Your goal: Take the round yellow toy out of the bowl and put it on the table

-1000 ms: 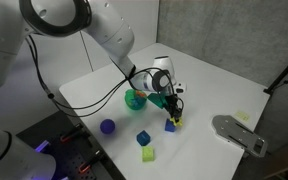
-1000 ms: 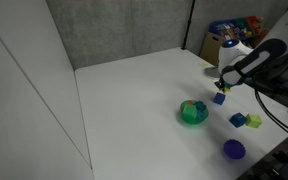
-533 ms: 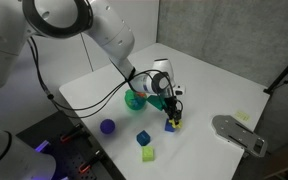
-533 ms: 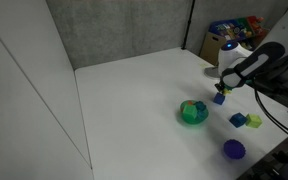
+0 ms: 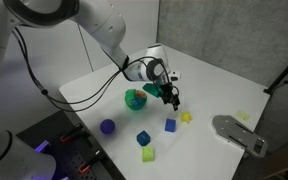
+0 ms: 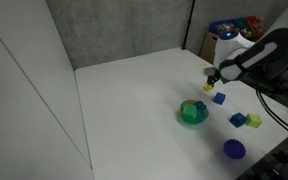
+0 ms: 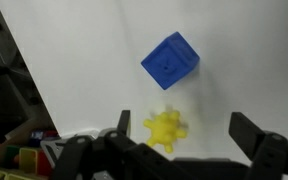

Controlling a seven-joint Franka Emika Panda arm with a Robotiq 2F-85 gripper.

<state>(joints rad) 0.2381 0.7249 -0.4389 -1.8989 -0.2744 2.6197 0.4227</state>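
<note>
The round yellow toy (image 7: 165,127) lies on the white table (image 7: 84,60), just beside a small blue cube (image 7: 171,60). In the wrist view my gripper (image 7: 182,130) hangs above the toy, open, its fingers standing clear on either side and holding nothing. In both exterior views the gripper (image 5: 171,95) (image 6: 212,82) is raised off the table, with the toy (image 5: 186,117) (image 6: 208,88) below it. The green bowl (image 5: 134,99) (image 6: 193,112) sits a short way off; something coloured still lies inside it.
A purple ball (image 5: 107,127), another blue cube (image 5: 142,138) and a yellow-green cube (image 5: 148,154) lie toward the table's front edge. A grey device (image 5: 239,133) stands at the table's side. A box of coloured toys (image 6: 234,28) sits behind the table.
The gripper went from shut on the yellow toy to open and has lifted away. The toy now rests free on the table beside the blue cube.
</note>
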